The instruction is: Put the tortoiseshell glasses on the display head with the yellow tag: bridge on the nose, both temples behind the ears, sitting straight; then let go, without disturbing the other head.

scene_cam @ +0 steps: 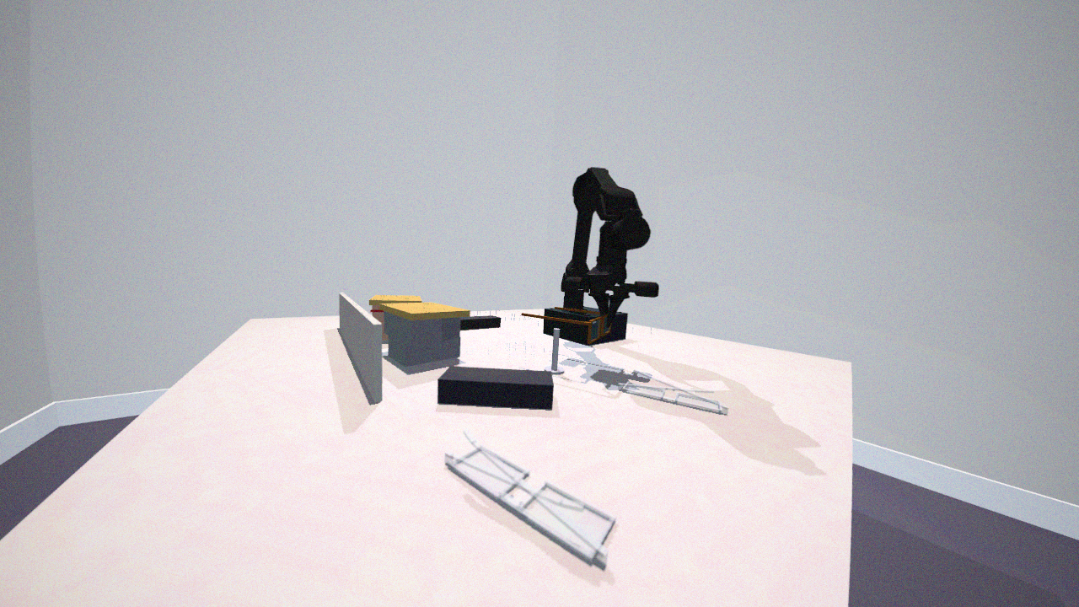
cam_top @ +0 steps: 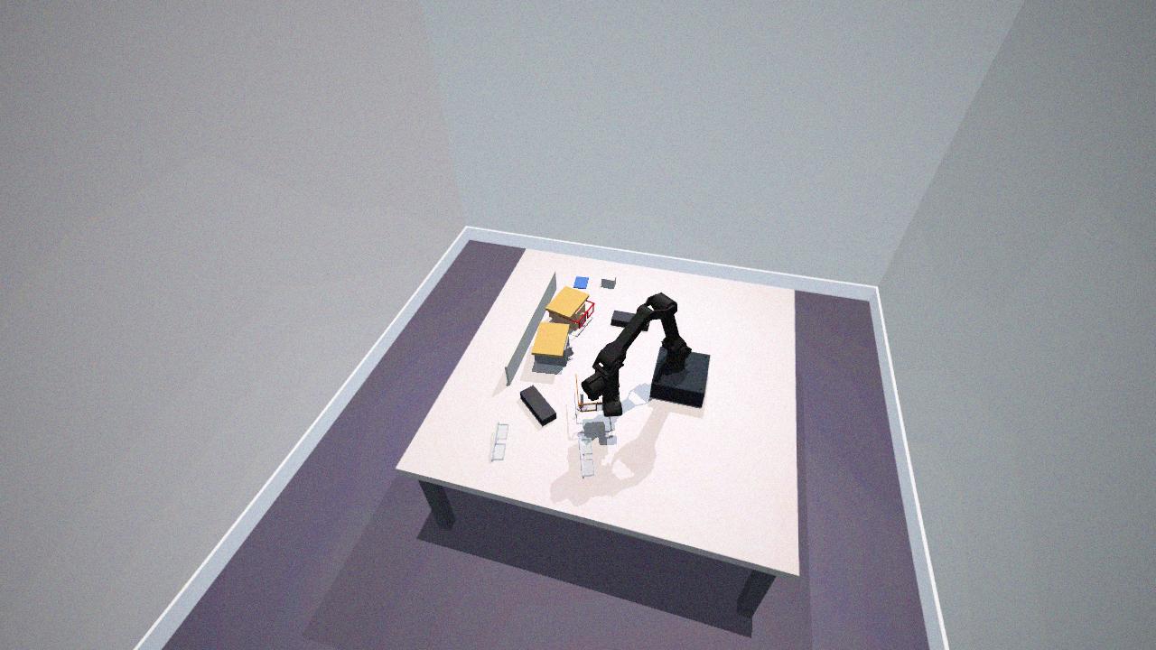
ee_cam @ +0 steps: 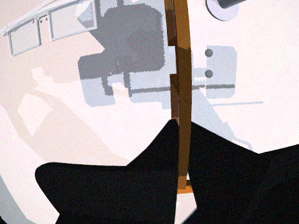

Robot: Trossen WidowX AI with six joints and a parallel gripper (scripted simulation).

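Tortoiseshell glasses point(ee_cam: 179, 66) hang clamped in the tool point(ee_cam: 183, 178).

White table point(scene_cam: 226, 483) bearing: one dark rectangular block point(scene_cam: 496, 388) near the middle; one low grey upright panel point(scene_cam: 360, 345) to its left; one grey-framed pair of glasses point(scene_cam: 529, 498) lying flat towards the near edge, well apart from the block; a second grey-framed pair point(scene_cam: 671, 395) lying flat to the right; one short grey post on a round foot point(scene_cam: 555, 350) just behind the block. Towards the far edge: one small blue square point(cam_top: 581, 282) beside one small grey square point(cam_top: 608, 283), and a second dark block point(cam_top: 620, 317).
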